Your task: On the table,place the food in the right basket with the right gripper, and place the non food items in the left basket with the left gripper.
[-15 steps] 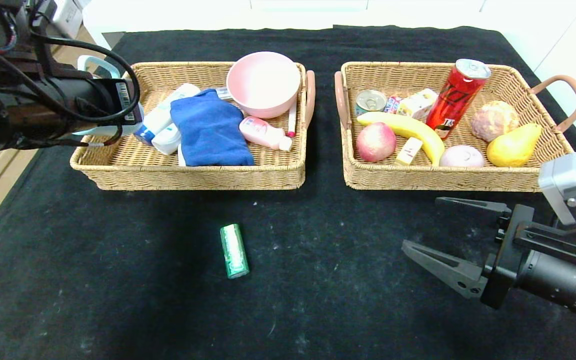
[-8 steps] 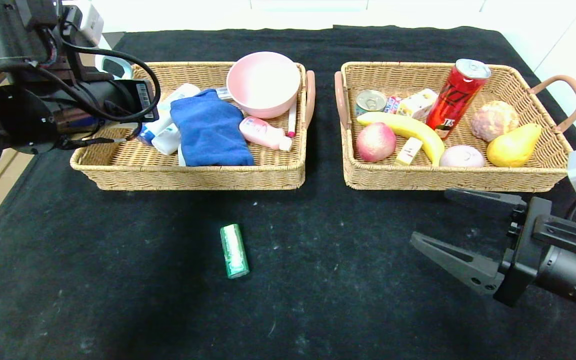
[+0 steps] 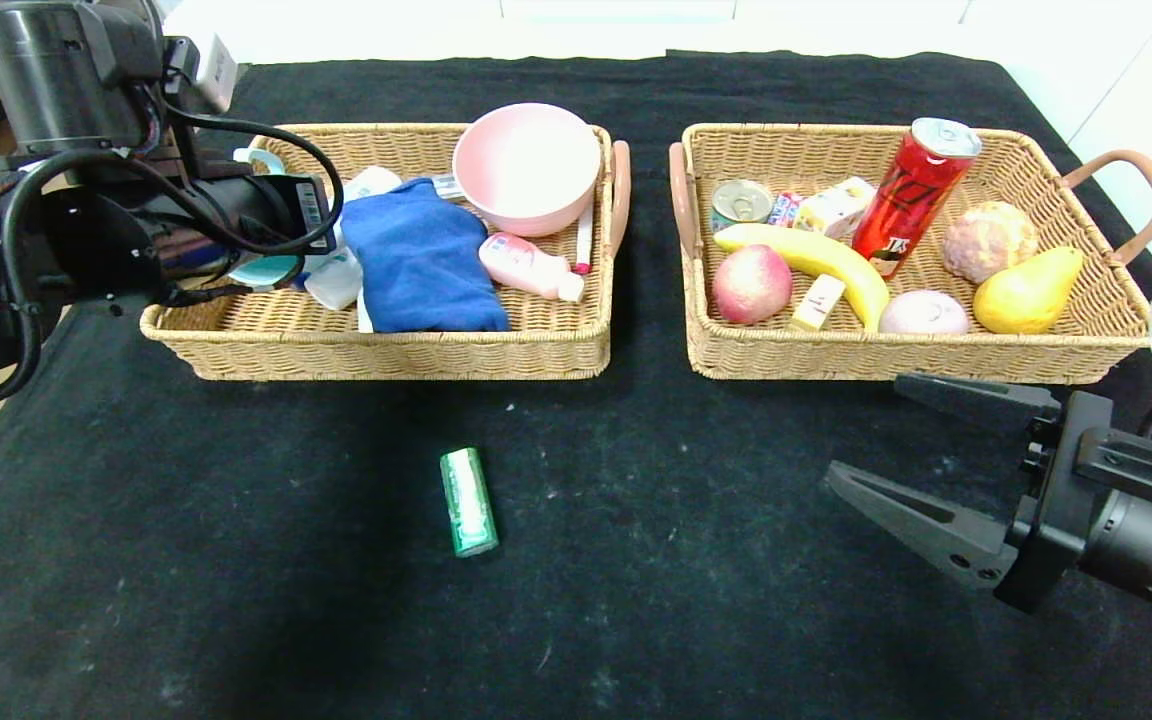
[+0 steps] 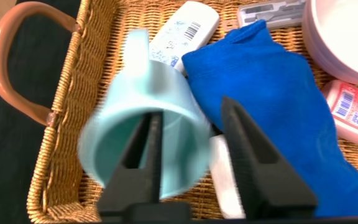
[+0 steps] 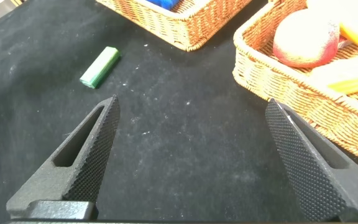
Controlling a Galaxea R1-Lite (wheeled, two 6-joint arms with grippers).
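Left gripper [image 4: 191,155] sits over the left basket [image 3: 236,350], jaws parted around the teal cup's [image 4: 148,143] wall. Right gripper [image 3: 896,440] gapes wide, holding nothing, with the green pack [image 3: 467,501] on the table well apart.

Black-clothed table [image 3: 236,600] with two wicker baskets [image 3: 376,345] [image 3: 896,355], green pack [image 3: 467,501].

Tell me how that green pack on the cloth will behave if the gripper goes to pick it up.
The green pack looks like a small flat-sided block lying flat, so a nudge across it would probably slide it. It seems light for its size and may skid on the black cloth. Its wrapper looks glossy, so the open right gripper could slip unless it closes squarely across the pack.
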